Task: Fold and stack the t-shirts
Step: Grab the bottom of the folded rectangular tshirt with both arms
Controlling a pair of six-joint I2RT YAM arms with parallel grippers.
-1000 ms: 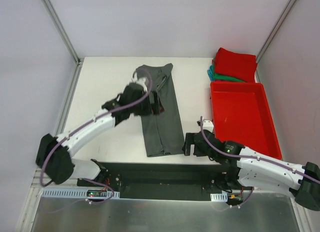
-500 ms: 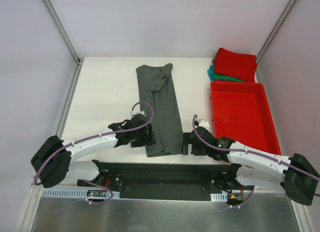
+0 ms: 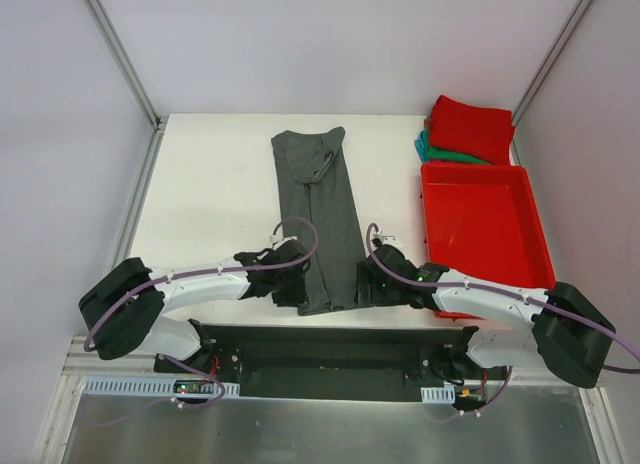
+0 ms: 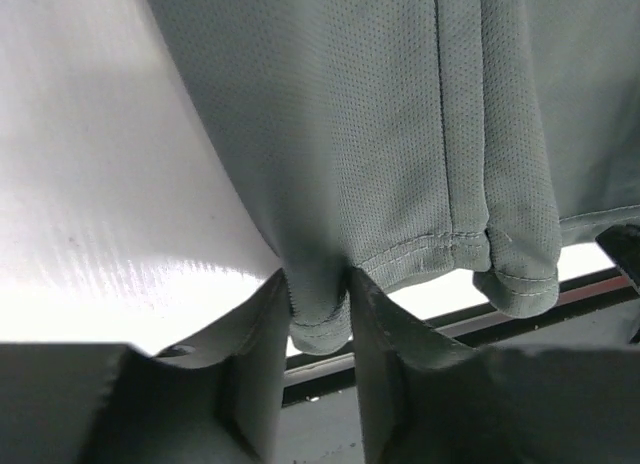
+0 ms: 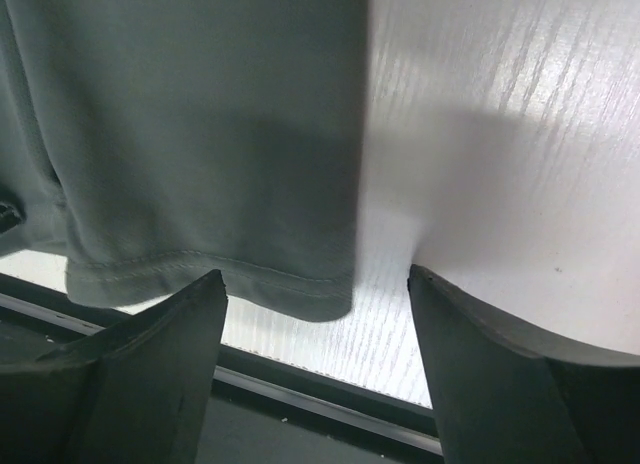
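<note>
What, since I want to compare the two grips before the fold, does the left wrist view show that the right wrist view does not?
Only the left wrist view: the left gripper closed on a pinch of hem of the grey shirt, with folded layers and a lengthwise seam beside it. Only the right wrist view: the right gripper wide open, the shirt's hem corner lying flat between its fingers, ungripped. Both: the shirt's near hem on the white table, by its near edge.
</note>
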